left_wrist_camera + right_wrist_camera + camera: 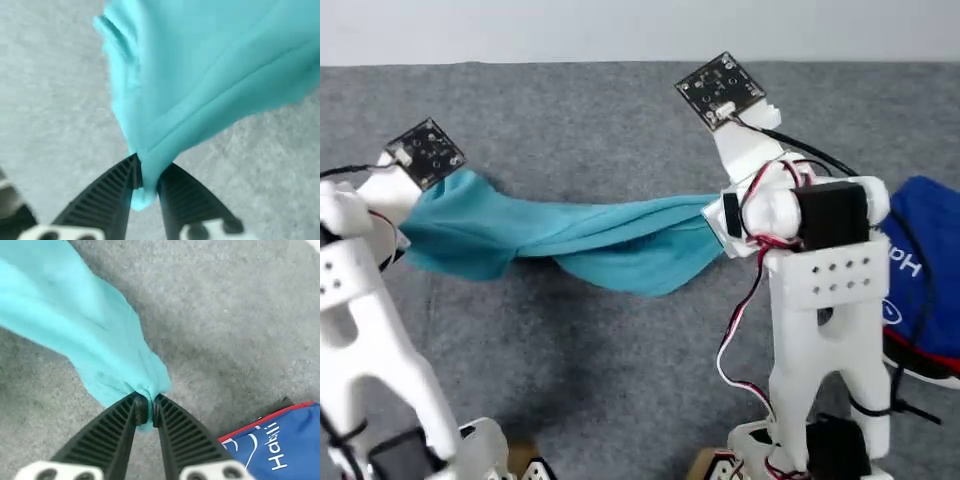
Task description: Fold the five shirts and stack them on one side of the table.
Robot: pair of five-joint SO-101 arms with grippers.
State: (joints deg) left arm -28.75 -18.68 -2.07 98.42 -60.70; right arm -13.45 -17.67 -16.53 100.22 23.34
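While the teal shirt stretches between the arms from nine o'clock toward the middle of the grey surface, the left gripper and right gripper each clamp one end; a blue shirt lies at three o'clock.

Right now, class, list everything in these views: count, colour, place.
Teal shirt: one, teal, stretched and twisted between the two arms over the table.
Blue shirt: one, blue with red trim and white print, folded on top of a stack beside the right arm.
Table: one, grey cover, under everything.
Left arm: one, white, black jaws shut on one end of the Teal shirt.
Right arm: one, white, black jaws shut on its other end.
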